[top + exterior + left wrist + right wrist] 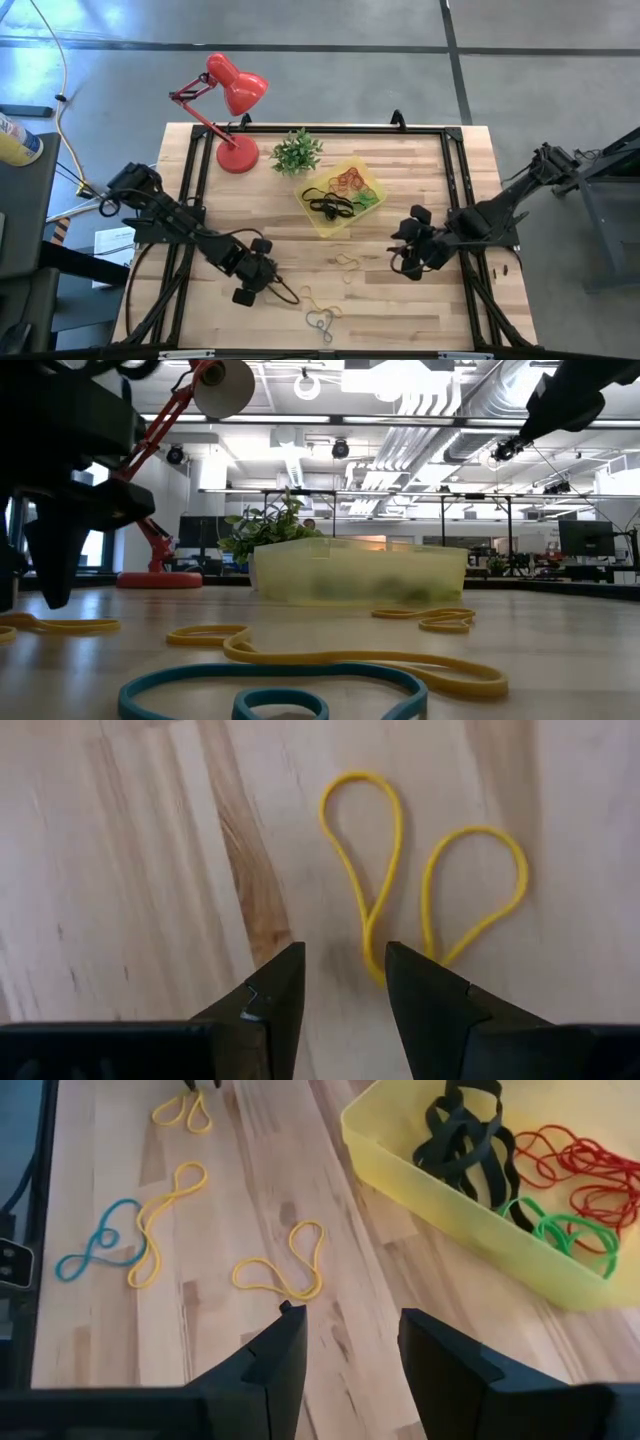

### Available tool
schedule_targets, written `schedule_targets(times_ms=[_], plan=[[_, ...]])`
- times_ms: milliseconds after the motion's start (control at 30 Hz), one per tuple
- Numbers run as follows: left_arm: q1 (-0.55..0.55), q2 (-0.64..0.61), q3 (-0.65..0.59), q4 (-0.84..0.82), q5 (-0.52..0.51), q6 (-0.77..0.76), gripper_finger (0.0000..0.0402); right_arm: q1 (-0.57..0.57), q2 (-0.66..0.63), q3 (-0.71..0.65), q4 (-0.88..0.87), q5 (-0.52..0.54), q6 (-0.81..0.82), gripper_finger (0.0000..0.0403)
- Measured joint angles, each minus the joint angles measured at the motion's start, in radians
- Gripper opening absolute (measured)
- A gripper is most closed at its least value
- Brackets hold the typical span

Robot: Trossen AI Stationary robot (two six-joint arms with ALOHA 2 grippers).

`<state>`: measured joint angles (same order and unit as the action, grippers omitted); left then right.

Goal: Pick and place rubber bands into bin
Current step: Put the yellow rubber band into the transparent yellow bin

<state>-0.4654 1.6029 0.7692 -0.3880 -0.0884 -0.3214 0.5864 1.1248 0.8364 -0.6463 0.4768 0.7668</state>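
The bin [345,205] is a translucent yellow tray at the table's middle, holding black, red and green rubber bands [560,1170]. Several more bands lie loose on the wood near the front edge. One is a yellow band [400,880] twisted into two loops, and another is a yellow band [347,262]. A long yellow band [165,1210] lies beside a blue one [100,1245]. My left gripper [345,955] is open, low over the two-loop band, with the band's twist between its fingers. My right gripper [350,1320] is open above bare wood, right of the bin's near corner.
A red desk lamp [235,100] and a small green plant [297,150] stand at the far side, left of the bin. Black frame rails [195,180] run along the table's left, far and right sides. Loose bands lie between the two grippers.
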Motion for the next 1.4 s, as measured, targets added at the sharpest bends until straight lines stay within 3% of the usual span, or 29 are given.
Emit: schedule_targets(times_ms=[300,667,967,1100,1300,1400], plan=[[0.013,0.004,0.000,0.005,0.031,0.030,0.0129,0.003,0.000,0.000,-0.007,-0.018,0.036,0.0150],[0.001,0.038,0.003,0.067,0.045,0.044,0.0129,0.038,0.000,0.000,-0.030,0.034,0.061,0.0149],[-0.026,0.080,0.026,0.075,0.010,0.054,0.0127,0.038,0.000,-0.002,-0.047,0.041,0.074,0.0149],[-0.026,0.082,0.026,0.058,0.000,0.050,0.0100,0.038,0.000,-0.002,-0.049,0.042,0.072,0.0149],[-0.026,0.083,0.026,0.035,-0.013,0.048,0.0018,0.038,0.000,-0.002,-0.049,0.044,0.074,0.0149],[-0.026,0.083,0.026,0.031,-0.016,0.052,0.0009,0.038,0.000,-0.002,-0.049,0.049,0.074,0.0149]])
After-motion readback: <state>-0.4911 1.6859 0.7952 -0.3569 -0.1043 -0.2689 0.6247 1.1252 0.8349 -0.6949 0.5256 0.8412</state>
